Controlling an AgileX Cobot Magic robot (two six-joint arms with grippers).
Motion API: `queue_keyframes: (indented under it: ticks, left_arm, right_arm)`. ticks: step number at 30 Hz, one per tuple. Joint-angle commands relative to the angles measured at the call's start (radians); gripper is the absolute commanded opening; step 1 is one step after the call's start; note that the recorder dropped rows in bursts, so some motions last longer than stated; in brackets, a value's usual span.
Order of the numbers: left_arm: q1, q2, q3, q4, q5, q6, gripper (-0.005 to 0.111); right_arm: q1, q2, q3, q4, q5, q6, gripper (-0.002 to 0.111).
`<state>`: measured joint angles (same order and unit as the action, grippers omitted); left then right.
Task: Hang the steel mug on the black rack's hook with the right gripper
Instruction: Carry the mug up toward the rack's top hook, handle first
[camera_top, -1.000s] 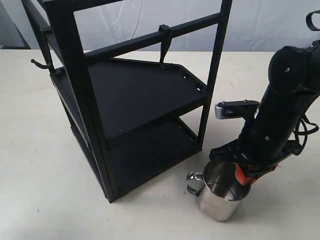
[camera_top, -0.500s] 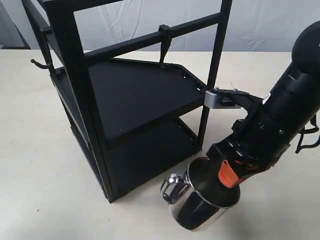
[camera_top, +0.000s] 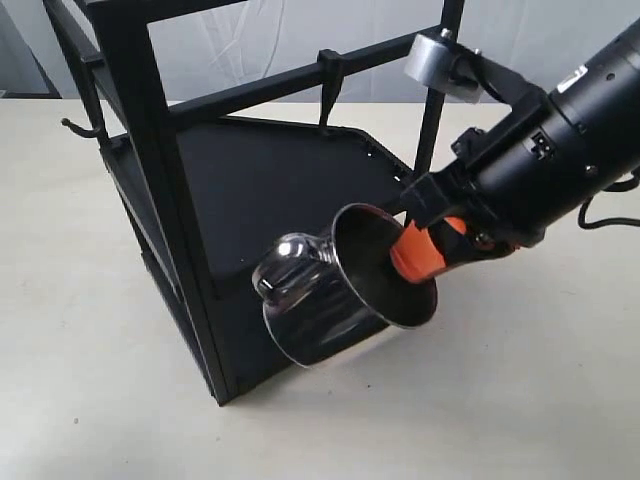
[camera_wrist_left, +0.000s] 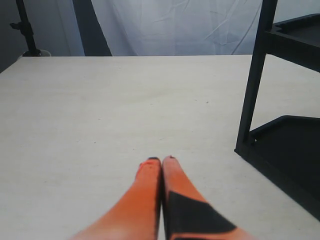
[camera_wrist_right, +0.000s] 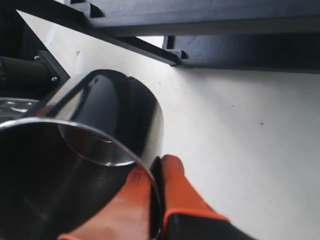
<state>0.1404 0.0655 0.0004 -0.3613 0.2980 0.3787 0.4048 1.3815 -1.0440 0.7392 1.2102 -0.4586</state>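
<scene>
The shiny steel mug (camera_top: 330, 295) hangs in the air, tipped on its side in front of the black rack (camera_top: 240, 190), with its handle (camera_top: 280, 262) toward the rack's front post. My right gripper (camera_top: 425, 250) is shut on the mug's rim, one orange finger inside and one outside; the right wrist view shows the mug (camera_wrist_right: 85, 160) and the right gripper (camera_wrist_right: 155, 172) pinching its wall. The straight peg hook (camera_top: 329, 90) hangs from the upper crossbar, above and behind the mug. My left gripper (camera_wrist_left: 161, 161) is shut and empty, well above the table.
A thin curved hook (camera_top: 82, 127) sticks out on the rack's left side. The rack's post (camera_wrist_left: 252, 80) and lower shelf (camera_wrist_left: 290, 150) stand to one side of the left gripper. Light table (camera_top: 90, 330) surrounds the rack.
My right gripper has lifted the mug off the table and swung it up and left, tipping it from upright onto its side beside the rack.
</scene>
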Motion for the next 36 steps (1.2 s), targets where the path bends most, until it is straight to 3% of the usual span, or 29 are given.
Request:
queue_keyframes:
  ticks: [1,7,14,36]
  left_arm:
    - [-0.004,-0.007,0.000,-0.007,-0.014,0.001,0.002]
    - [-0.004,-0.007,0.000,-0.007,-0.014,0.001,0.002]
    - [-0.004,-0.007,0.000,-0.007,-0.014,0.001,0.002]
    - [-0.004,-0.007,0.000,-0.009,-0.014,0.001,0.002]
  right_arm:
    - [-0.039,-0.016,-0.015,0.063,0.011,-0.030,-0.001]
    - [-0.168,-0.028,-0.015,0.144,0.011,-0.076,-0.001]
    - [-0.243,-0.028,0.005,0.171,0.011,-0.065,-0.001]
    - [-0.246,-0.028,0.099,0.308,0.011,-0.089,-0.001]
